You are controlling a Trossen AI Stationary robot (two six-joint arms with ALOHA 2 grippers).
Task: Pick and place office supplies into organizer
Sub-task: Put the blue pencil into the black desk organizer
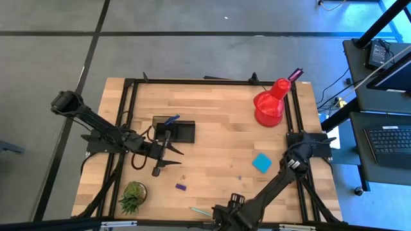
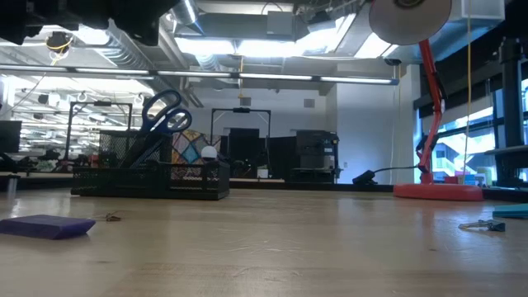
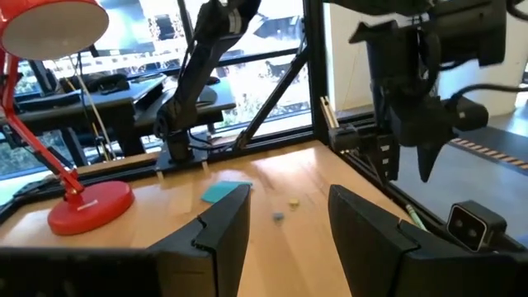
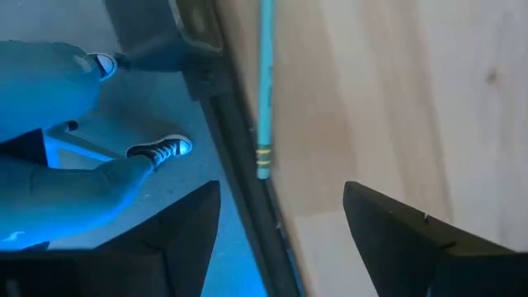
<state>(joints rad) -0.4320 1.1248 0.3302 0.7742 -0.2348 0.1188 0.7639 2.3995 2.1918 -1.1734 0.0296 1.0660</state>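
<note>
Scissors in, pencil next: the right arm lines up at the table's near edge.

The organizer point(image 1: 173, 130) holds the blue-handled scissors point(image 2: 162, 113), upright in its cup end. The left gripper point(image 1: 168, 156) hangs just on the near side of the organizer, fingers apart and empty. Well away from the organizer, the right gripper point(image 4: 280, 219), jaws spread and holding nothing, hovers over a teal pencil point(image 4: 265, 91) lying along the table edge (a person's shoes show on the floor beyond). By my judgement the next move is to close on that pencil; the purple block point(image 1: 180, 187) and cyan pad point(image 1: 261, 162) are not yet collected.
</note>
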